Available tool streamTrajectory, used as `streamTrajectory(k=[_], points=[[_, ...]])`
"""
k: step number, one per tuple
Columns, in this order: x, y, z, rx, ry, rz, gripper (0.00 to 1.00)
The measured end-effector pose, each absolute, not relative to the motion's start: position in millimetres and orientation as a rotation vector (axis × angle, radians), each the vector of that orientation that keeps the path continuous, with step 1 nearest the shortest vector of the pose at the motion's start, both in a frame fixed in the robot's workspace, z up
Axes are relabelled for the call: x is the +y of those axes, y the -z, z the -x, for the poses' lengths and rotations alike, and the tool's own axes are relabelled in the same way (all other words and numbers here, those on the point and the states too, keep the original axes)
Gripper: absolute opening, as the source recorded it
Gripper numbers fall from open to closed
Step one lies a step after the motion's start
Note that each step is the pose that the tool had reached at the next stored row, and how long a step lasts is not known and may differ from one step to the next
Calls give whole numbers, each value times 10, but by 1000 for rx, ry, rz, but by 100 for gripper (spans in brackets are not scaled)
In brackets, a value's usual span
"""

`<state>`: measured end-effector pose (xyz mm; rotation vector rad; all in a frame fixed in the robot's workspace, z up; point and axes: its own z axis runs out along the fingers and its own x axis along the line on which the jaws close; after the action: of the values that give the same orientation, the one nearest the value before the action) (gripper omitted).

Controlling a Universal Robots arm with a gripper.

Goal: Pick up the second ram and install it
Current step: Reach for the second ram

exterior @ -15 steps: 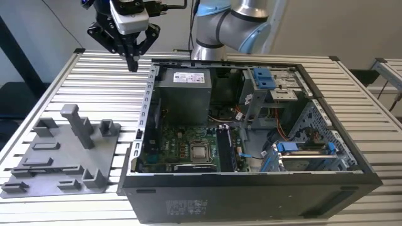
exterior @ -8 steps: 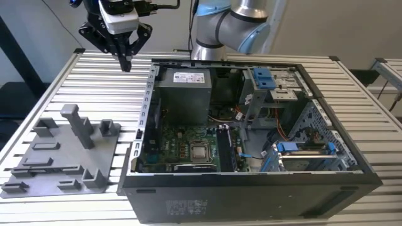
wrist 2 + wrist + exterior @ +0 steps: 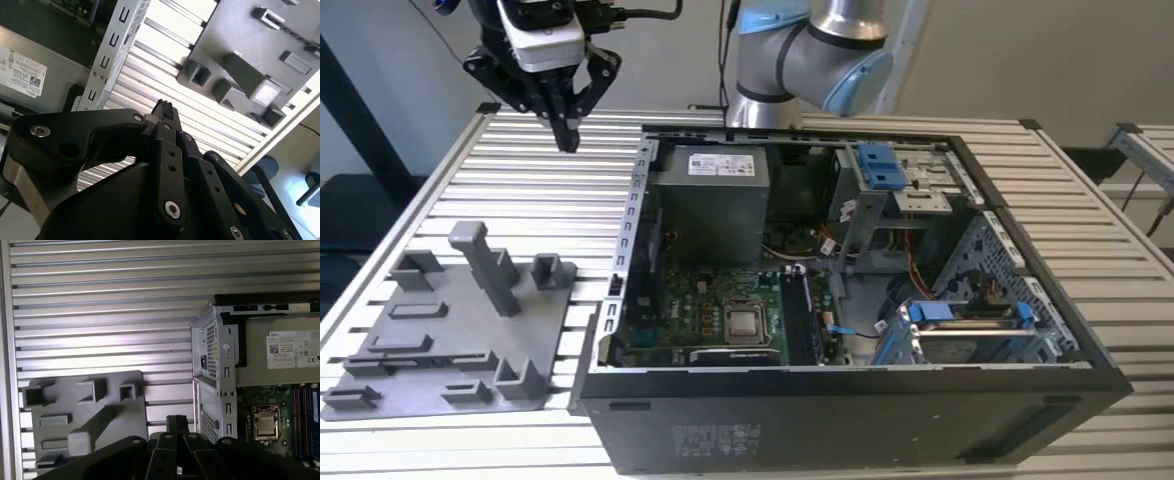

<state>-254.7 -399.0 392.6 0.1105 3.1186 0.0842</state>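
Single arm [image 3: 814, 50], one grasping tool. The fingers [image 3: 567, 128] are hanging tips-down above the bare slatted surface [image 3: 520, 170]. They are pressed together with no gap showing in the exterior view. In both wrist views the tips [image 3: 165, 107] [image 3: 176, 422] are meeting as well, with nothing clamped between them. Judgement: closed and empty.

Position: the fingers are sitting beyond the far edge of the grey tray [image 3: 400, 340] and just off the far corner of the open computer case [image 3: 854, 420], on the exterior view's left of it. They are touching neither.

Locating the second ram:
- The tray is showing grey posts [image 3: 487, 262] and mostly empty-looking holders. A dark strip is lying on it between two holders in the exterior view.
- Inside the case a dark strip [image 3: 797, 312] is standing on edge in the memory slots, just to the exterior view's right of the processor socket [image 3: 747, 322].
- I cannot separate one stick from two there, but the strip on the tray is likely the second ram, not yet seated.

Key relation: from the fingers, the slots are lying toward the exterior view's right and nearer the camera, down inside the case wall. The strip's long axis is running near-to-far across the motherboard, roughly parallel to the case's side wall. The tray is lying nearer the camera and toward the exterior view's left from the fingers. Judgement: the fingers are closer to the tray than to the slots, and well above both.
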Motion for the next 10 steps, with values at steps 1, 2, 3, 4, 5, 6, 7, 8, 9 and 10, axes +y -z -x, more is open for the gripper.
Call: streamTrajectory(k=[1,2,3,4,5,6,7,8,9,10], points=[[-3991,-3926,2565,3119,-84,-111,11],[-3990,-3926,2579,3119,-84,-111,11],[-3990,-3926,2598,3119,-84,-111,11],[-3990,-3926,2619,3119,-84,-111,11],[-3990,-3926,2640,3119,-84,-111,11],[-3990,-3926,2661,3119,-84,-111,11],[-3990,-3926,2684,3119,-84,-111,11],[-3990,-3926,2713,3119,-84,-111,11],[-3990,-3926,2744,3119,-84,-111,11],[-3990,-3926,2772,3119,-84,-110,11]])
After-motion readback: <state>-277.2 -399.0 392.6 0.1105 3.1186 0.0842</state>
